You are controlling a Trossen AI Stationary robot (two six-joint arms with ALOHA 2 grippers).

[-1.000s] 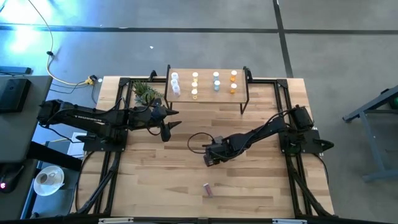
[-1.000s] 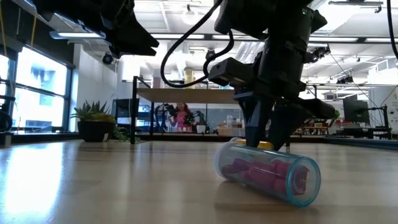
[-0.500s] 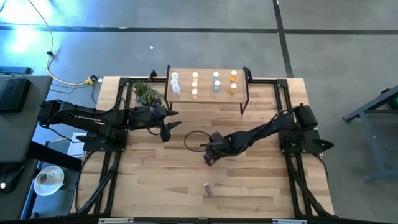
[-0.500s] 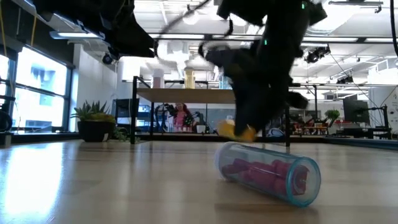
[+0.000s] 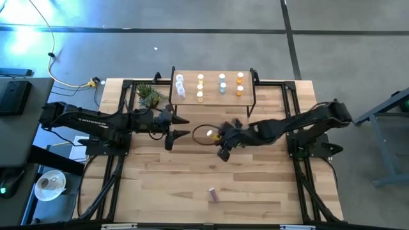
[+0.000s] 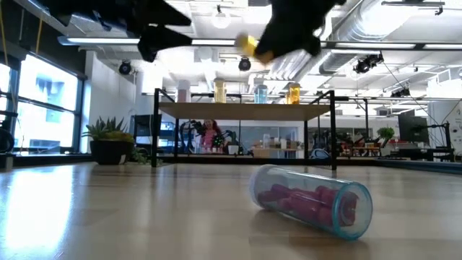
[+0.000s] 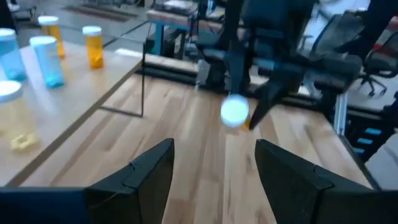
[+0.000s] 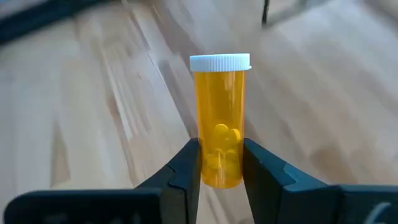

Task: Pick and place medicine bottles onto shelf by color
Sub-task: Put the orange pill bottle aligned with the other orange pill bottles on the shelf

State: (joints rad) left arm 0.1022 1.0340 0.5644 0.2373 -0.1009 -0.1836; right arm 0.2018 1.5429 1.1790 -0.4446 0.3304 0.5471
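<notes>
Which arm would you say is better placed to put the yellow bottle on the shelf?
The right: its hand is shut on the yellow bottle, lifted near the shelf. The left hand is open, holding nothing.

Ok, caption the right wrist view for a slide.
Right tool shut on a yellow medicine bottle with a white cap, lifted above the wooden table.

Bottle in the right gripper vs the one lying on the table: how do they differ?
The yellow bottle is clamped between the right gripper fingers, lifted clear of the table; the purple bottle rests loose on the tabletop. The yellow bottle holds yellow pills, the purple bottle pink-red ones. The yellow bottle's white cap shows plainly; the purple bottle lies on its side. Both are small cylindrical pill bottles, neither on the shelf yet.
</notes>
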